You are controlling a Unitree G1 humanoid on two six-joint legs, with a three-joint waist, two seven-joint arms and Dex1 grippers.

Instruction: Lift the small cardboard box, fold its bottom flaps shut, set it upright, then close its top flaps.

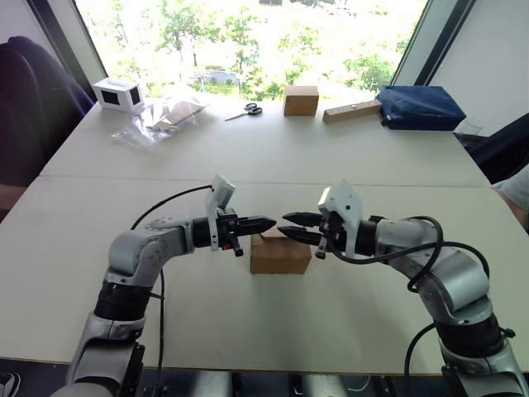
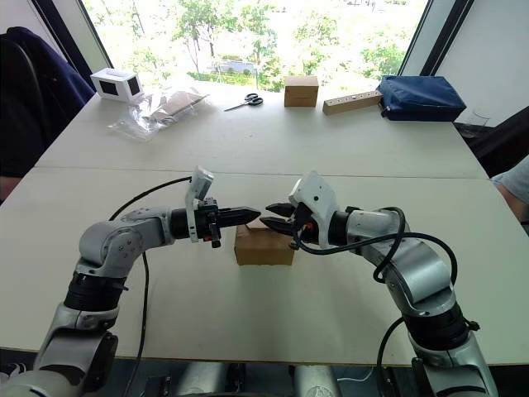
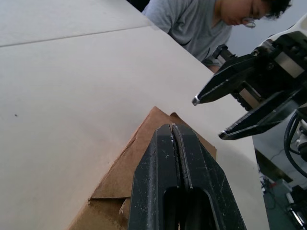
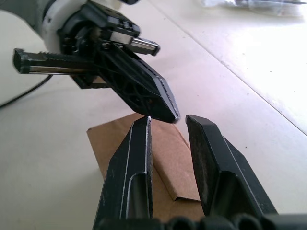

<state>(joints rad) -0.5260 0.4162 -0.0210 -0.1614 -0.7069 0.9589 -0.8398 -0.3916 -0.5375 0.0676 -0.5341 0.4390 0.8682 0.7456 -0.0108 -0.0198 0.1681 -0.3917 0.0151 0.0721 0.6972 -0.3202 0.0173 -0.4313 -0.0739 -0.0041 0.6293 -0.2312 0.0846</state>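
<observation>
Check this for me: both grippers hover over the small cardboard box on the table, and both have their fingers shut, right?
Not quite. The left gripper is shut, but the right gripper is open, as the right wrist view shows: its fingers stand apart. Both do hover over the small cardboard box on the table.

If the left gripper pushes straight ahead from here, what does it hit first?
Most likely the right gripper, whose open fingers point back at the shut left gripper just above the small cardboard box. Depth is uncertain.
</observation>
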